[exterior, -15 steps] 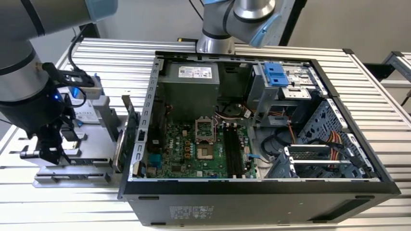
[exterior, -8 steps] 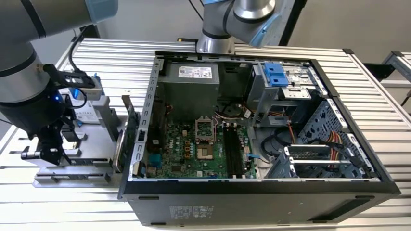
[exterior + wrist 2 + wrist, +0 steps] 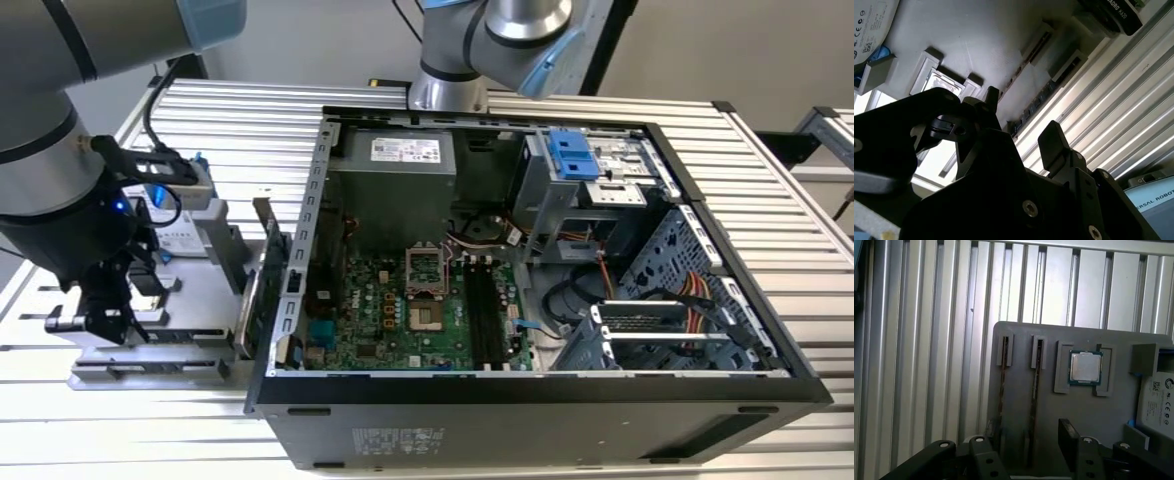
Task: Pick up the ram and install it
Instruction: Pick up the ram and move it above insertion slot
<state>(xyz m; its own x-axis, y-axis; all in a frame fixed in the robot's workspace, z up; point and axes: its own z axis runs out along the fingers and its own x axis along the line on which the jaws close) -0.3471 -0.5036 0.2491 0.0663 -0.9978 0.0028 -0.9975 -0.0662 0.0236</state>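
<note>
Black fingers [image 3: 1069,440] of the gripper [image 3: 1030,429] fill the foreground in both wrist views, and the jaws stand released, with a wide gap between them. Beneath that gap lies the grey parts tray [image 3: 1021,332], which sits on the ribbed metal table [image 3: 929,340] at the exterior view's left, just beside the open computer case [image 3: 534,400].

The ram [image 3: 1035,390] stands on edge in one of two narrow slots in the tray, and it runs lengthwise toward the gap, close to its middle. A second stick [image 3: 1003,390] sits in the neighbouring slot and passes very near one finger. Farther along the tray are a processor chip [image 3: 1085,366] in its recess and a hard drive [image 3: 1159,405].

The step in hand looks like the pick, with the jaws lined up over the ram but not touching it, as far as these views tell. To do it well:

- The chosen stick should sit dead centre in the gap, so that neither finger rides down onto the neighbouring stick or the slot wall.
- The finger faces want to be parallel to the board's flat sides.
- The grip should fall about mid-length, so the stick hangs level.
- Closing should be gentle, since a thin board with chips on its faces will not like a hard squeeze.
- The motion should run straight up out of the slot, because any tilt would likely bind the stick.
</note>
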